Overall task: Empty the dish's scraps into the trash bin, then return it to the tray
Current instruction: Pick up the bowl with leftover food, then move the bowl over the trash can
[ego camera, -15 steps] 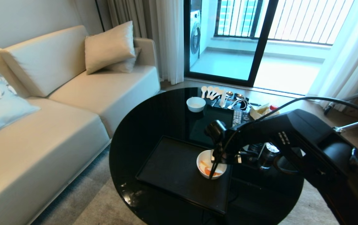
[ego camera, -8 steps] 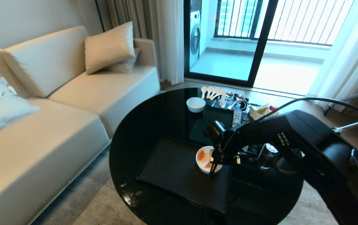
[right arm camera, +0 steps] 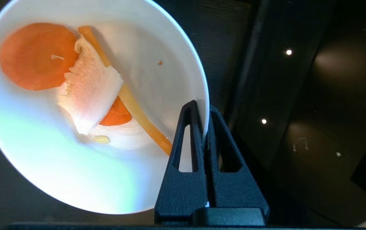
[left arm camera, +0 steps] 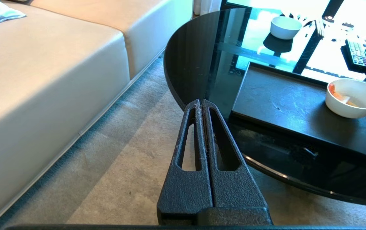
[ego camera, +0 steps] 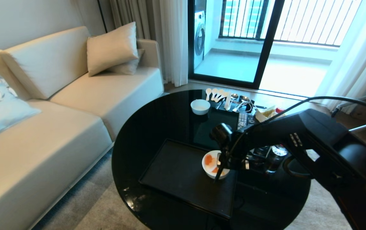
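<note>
Scraps (right arm camera: 74, 83) lie in the dish (ego camera: 215, 164) at the tray's (ego camera: 176, 172) right edge

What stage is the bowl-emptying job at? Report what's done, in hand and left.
Done: the right gripper is shut on the bowl's rim, one finger inside and one outside.
In hand: the bowl sits at the tray's right edge with the scraps inside.
Left: carrying it to the bin, tipping it out, returning it. The left gripper hangs idle beside the table.

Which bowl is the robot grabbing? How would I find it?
Find the round black table, then the flat black tray on it. The dish sits at the tray's right edge, its rim pinched by the right pincer. Unlike the smaller white bowl, it holds orange scraps.
</note>
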